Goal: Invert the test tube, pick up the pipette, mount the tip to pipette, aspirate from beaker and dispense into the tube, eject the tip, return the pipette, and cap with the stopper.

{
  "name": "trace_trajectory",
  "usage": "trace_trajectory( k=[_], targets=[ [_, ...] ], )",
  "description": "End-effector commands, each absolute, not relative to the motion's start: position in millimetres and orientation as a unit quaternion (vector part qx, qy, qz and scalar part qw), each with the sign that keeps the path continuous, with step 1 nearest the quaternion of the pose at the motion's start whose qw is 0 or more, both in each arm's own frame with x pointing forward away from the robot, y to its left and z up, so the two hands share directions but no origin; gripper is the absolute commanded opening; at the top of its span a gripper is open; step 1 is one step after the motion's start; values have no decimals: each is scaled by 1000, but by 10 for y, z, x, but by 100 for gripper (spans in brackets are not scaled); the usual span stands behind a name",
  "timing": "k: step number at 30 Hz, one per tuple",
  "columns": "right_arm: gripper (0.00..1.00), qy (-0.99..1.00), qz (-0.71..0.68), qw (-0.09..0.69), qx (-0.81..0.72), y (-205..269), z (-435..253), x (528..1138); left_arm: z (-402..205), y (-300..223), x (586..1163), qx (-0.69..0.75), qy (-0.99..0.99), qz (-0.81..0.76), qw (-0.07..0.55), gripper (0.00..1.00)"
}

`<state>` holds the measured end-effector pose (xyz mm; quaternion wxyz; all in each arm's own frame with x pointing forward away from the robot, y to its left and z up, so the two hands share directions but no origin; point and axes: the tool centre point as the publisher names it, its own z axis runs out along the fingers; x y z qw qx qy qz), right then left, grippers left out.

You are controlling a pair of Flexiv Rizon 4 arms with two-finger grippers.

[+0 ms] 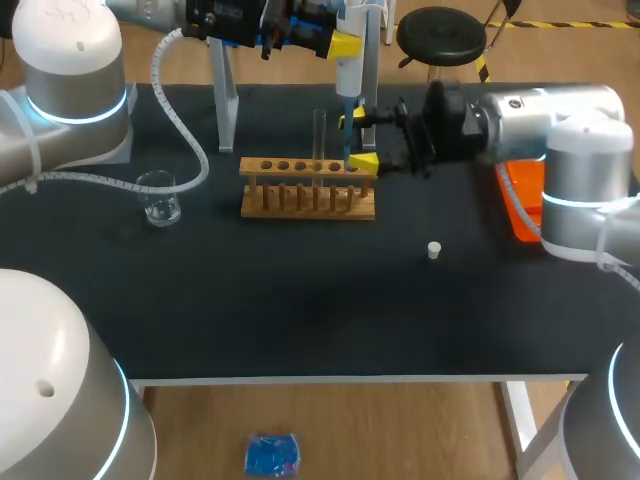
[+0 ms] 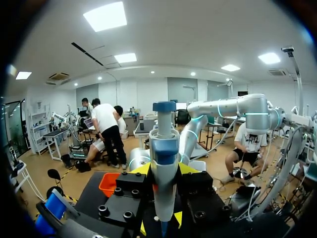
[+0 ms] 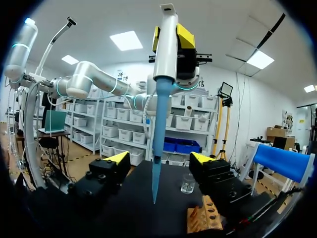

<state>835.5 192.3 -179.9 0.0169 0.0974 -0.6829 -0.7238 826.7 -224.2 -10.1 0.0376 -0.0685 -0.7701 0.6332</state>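
Black table (image 1: 300,300), wooden rack (image 1: 308,200), pipette (image 1: 349,75) above

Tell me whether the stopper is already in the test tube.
No: the white stopper lies alone on the black table, well apart from the test tube standing in the wooden rack.

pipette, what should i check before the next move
1. Left claw gripping the pipette: ok.
2. Blue tip on the pipette: ok.
3. Right claw open, not touching the tip: ok.
4. Tube standing in the rack: ok.
5. Liquid in the beaker: cannot tell.
6. Stopper lying on the table, free to pick: ok.
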Motion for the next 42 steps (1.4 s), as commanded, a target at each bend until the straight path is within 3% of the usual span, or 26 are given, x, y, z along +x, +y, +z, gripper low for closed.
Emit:
trace_trajectory(
  k=[1, 15, 40, 42],
  targets=[
    [100, -689, -719, 15, 91, 1828, -1905, 8303, -99, -2240, 8269, -69, -770, 634, 38, 0],
    [100, -721, -690, 11, 58, 1486, -2495, 8260, -99, -2240, 8269, -69, -770, 634, 38, 0],
    [100, -723, -688, 7, 58, 1475, -2508, 8262, -99, -2240, 8269, -69, -770, 634, 38, 0],
    [100, -723, -688, 7, 58, 1475, -2508, 8262, -220, -2061, 8329, -60, -776, 627, 29, 0]
  ],
)
